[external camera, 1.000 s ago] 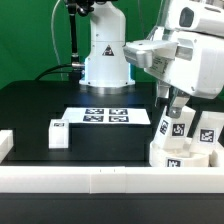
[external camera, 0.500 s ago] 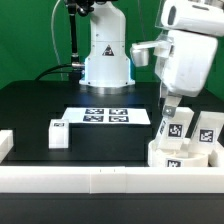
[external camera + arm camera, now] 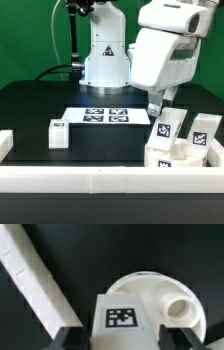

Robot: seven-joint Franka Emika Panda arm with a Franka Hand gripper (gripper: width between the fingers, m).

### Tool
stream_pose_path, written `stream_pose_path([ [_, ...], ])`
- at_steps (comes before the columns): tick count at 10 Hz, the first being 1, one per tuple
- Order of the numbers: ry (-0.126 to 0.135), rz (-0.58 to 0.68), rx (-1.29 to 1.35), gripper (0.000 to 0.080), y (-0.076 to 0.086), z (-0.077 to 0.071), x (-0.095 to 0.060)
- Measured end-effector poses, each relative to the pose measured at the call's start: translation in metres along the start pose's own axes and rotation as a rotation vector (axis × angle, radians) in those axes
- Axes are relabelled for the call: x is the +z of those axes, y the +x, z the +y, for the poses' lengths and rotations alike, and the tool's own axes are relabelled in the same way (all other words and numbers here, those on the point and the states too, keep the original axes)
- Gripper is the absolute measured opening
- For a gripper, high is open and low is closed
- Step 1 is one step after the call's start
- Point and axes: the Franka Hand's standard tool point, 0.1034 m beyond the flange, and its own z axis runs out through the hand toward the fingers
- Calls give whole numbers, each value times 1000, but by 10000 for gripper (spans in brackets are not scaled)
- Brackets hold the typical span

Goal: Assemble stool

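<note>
The stool's round white seat [image 3: 182,162] lies at the exterior view's right, by the front rail. One tagged white leg [image 3: 166,129] stands tilted on the seat, and my gripper [image 3: 162,117] is shut on it from above. In the wrist view that leg [image 3: 122,317] fills the space between my two dark fingers [image 3: 70,337], with the seat [image 3: 150,285] and one of its round holes beyond it. A second leg [image 3: 204,133] stands on the seat further to the exterior view's right. A third leg [image 3: 58,133] lies alone on the black table at the left.
The marker board [image 3: 105,116] lies flat mid-table in front of the robot base [image 3: 105,60]. A long white rail [image 3: 90,181] runs along the front edge, with a short piece [image 3: 5,146] at the left. The same rail [image 3: 35,277] passes close beside the seat.
My wrist has turned and its white body has swung toward the exterior view's left. The held leg has turned with it and shifted slightly left on the seat. The jaws' width is unchanged.
</note>
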Motion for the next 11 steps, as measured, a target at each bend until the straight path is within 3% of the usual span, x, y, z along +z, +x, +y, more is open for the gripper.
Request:
stream_pose_path([
  [2,22,-34,212,330,0,-4,0],
  [7,17,-21,561,330,5,-5,-1],
  [8,34,-18,653,331,5,-5,-1],
  [11,137,-8,973,331,2,-3,1],
])
